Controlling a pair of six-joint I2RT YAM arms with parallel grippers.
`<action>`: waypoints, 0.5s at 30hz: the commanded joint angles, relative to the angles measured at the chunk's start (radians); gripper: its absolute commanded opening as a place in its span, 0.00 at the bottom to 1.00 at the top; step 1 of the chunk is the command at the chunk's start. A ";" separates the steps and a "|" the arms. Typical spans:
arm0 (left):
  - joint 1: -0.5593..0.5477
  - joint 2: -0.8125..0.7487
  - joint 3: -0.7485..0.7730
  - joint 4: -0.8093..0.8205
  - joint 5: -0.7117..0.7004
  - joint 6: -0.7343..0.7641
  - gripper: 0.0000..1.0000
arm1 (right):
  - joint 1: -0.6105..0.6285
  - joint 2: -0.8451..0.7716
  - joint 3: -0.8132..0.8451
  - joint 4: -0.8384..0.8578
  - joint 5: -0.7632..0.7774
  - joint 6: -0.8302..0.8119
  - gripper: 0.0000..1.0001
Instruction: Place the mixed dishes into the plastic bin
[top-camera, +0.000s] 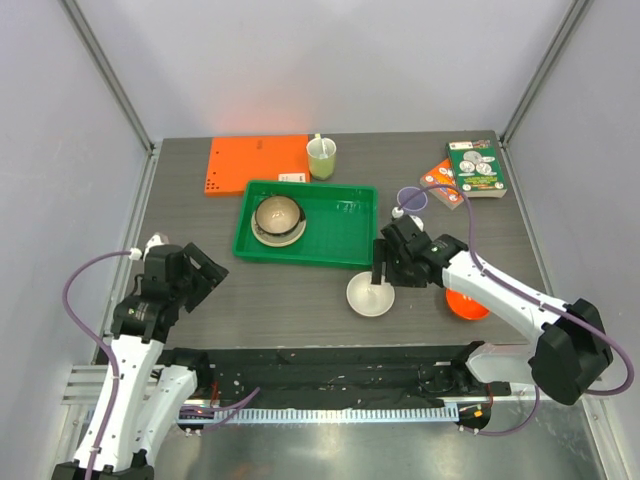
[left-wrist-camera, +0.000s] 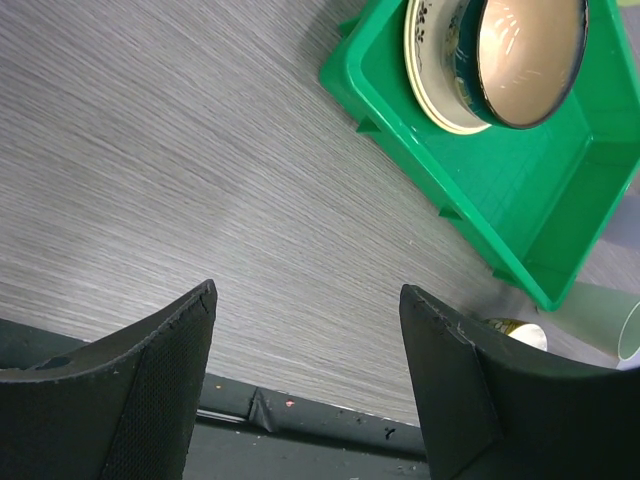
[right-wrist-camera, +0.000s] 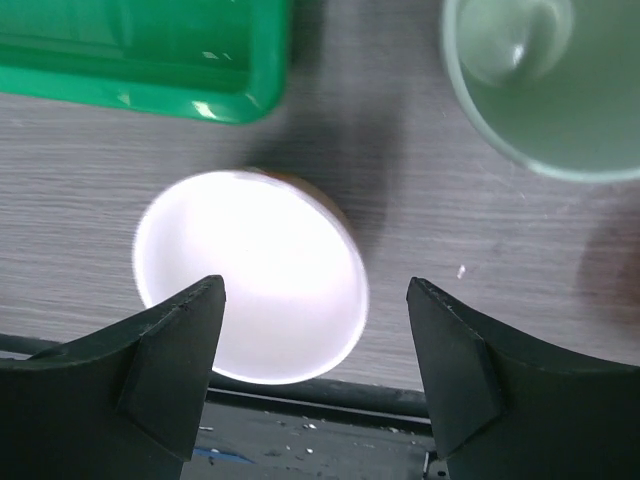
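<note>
The green plastic bin (top-camera: 335, 235) holds a cream plate (top-camera: 262, 236) with the brown bowl (top-camera: 278, 213) on it; the left wrist view shows the bin (left-wrist-camera: 500, 190), plate (left-wrist-camera: 428, 75) and bowl (left-wrist-camera: 520, 45) too. My right gripper (top-camera: 383, 270) hangs open just above the white bowl (top-camera: 371, 298). In the right wrist view the white bowl (right-wrist-camera: 250, 270) lies under the gripper (right-wrist-camera: 315, 290), its right rim between the fingers. A sage-green cup (right-wrist-camera: 545, 85) stands upright beyond. The orange-red bowl (top-camera: 463, 305) is half hidden under the right arm. The lavender cup (top-camera: 412, 198) stands behind. My left gripper (top-camera: 208, 272), (left-wrist-camera: 308, 290) is open over bare table.
An orange board (top-camera: 258, 163) and a yellow-green cup with a spoon (top-camera: 321, 158) sit behind the bin. A green box (top-camera: 475, 168) lies at the far right. A black strip (top-camera: 320, 362) runs along the table's near edge.
</note>
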 joint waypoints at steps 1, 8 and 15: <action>0.006 -0.008 -0.013 0.047 0.020 -0.007 0.73 | -0.004 -0.027 -0.051 -0.017 0.027 0.036 0.78; 0.006 -0.007 -0.019 0.053 0.024 -0.010 0.73 | -0.002 0.025 -0.126 0.070 -0.019 0.051 0.74; 0.006 -0.001 -0.022 0.061 0.029 -0.015 0.73 | 0.048 0.004 -0.156 0.121 -0.050 0.016 0.11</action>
